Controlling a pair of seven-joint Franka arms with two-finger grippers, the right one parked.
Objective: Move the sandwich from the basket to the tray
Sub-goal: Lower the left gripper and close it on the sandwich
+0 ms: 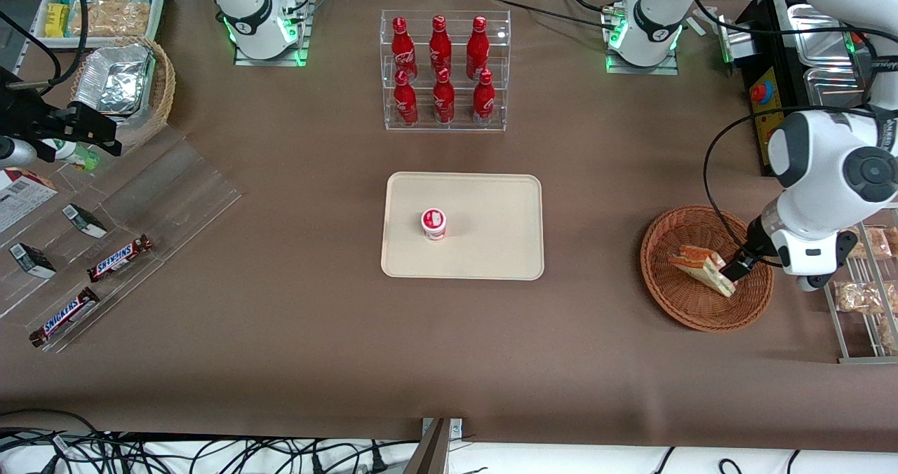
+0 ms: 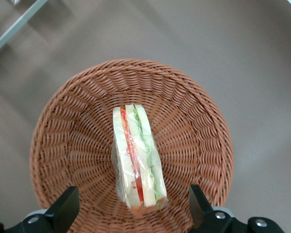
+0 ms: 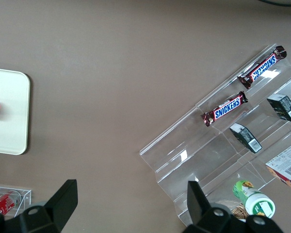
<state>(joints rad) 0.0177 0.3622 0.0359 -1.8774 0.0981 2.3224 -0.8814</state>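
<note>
Brown counter, working arm bent high over the basket.
The gripper hangs spread wide high above the sandwich, which lies inside the basket, untouched; tray well apart.

My jaws, of matt black plastic, stand wide apart high over the basket, which is reddish-brown woven wicker, ribbed and rough. The sandwich in the basket is wrapped in clear, glossy film. The tabletop around the basket wears a matt brown cloth-like cover. The tray looks like smooth cream plastic.
</note>
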